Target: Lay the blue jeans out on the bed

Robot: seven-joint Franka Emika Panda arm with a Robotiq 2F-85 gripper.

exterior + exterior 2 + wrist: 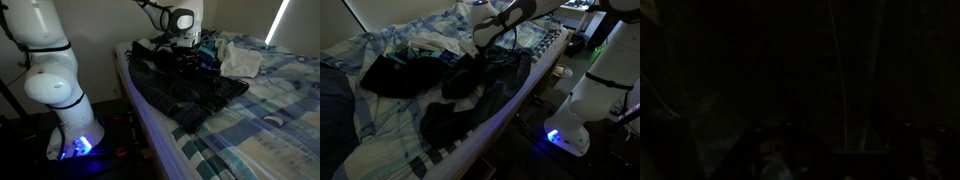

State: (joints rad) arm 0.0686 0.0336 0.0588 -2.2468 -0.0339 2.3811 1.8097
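Note:
The blue jeans [190,95] lie bunched, very dark, along the near edge of the plaid bed [270,100]; in an exterior view the jeans [455,110] spill toward the mattress edge of the bed [380,125]. My gripper [183,62] is down at the upper end of the jeans, its fingers sunk in the dark fabric. In an exterior view the gripper [483,58] sits low over that same bunch. The wrist view is almost black and shows nothing clearly. The jaws are well open and closing.
A white cloth [240,60] and a small teal-blue garment [208,50] lie just beyond the gripper. The white robot base [67,141] with a blue light [80,145] stands on the floor beside the bed. The white cloth [435,40] is crumpled on the plaid bedding.

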